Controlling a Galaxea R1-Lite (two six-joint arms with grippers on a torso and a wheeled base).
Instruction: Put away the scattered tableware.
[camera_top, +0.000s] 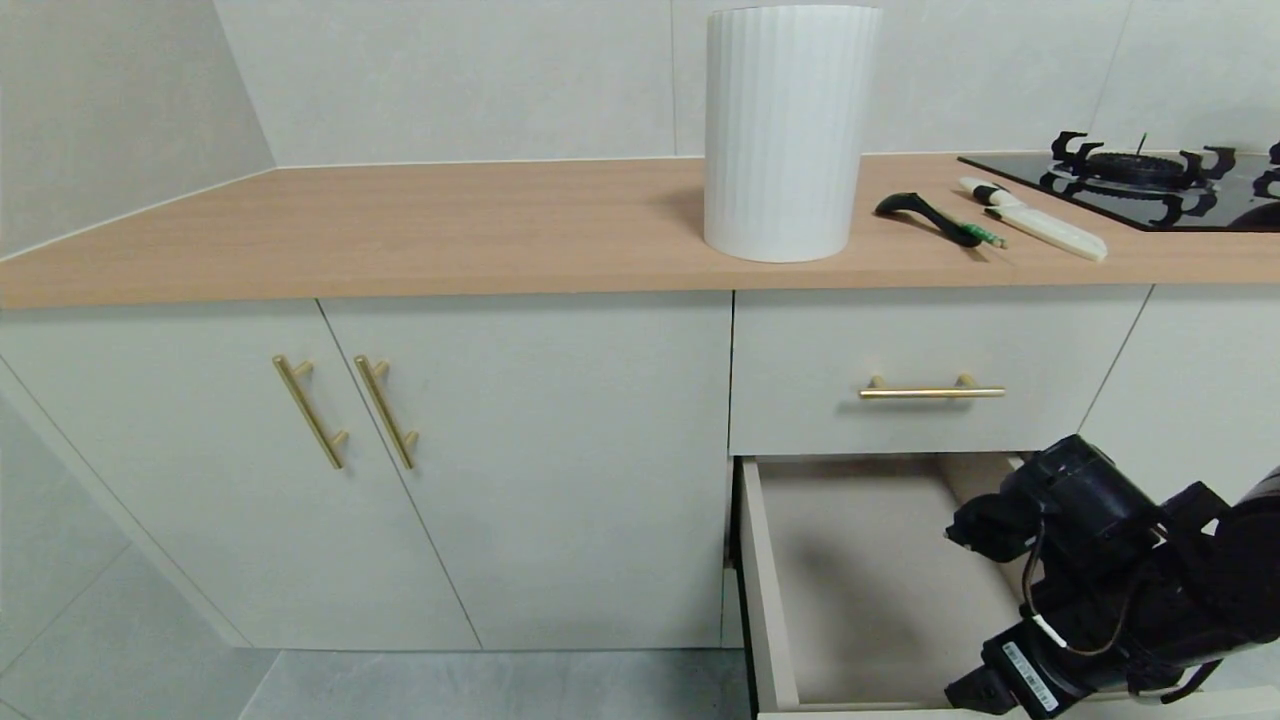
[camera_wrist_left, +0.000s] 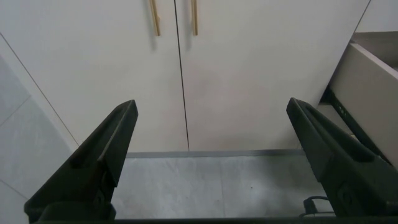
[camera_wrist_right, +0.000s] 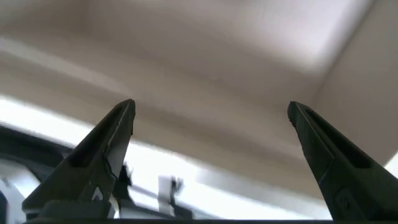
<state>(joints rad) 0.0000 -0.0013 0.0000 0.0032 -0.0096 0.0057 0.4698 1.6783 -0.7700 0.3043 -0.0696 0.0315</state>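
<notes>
Task status: early stage. The pale lower drawer (camera_top: 768, 590), below the right part of the wooden table (camera_top: 400, 225), stood pulled open. Nothing had been stowed: 2 items, a black-handled utensil with a green tip (camera_top: 935, 218) and a long white utensil (camera_top: 1045, 232), lay on the table between the white ribbed cylinder (camera_top: 783, 130) and the black gas hob (camera_top: 1130, 180). The right hand (camera_wrist_right: 211, 109) was open, gripping nothing, at the drawer. The left hand (camera_wrist_left: 211, 109) was open, gripping nothing, low before the cabinet doors (camera_wrist_left: 249, 74). Remaining, by estimate: pick up and stow both items.

The left gripper (camera_wrist_left: 210, 106) hangs low with its fingers (camera_wrist_left: 109, 155) spread wide, facing two closed cabinet doors (camera_wrist_left: 249, 74) with brass handles (camera_wrist_left: 155, 17). Grey floor (camera_wrist_left: 211, 186) lies below; a pulled-out drawer (camera_wrist_left: 367, 81) juts out beside the doors.
</notes>
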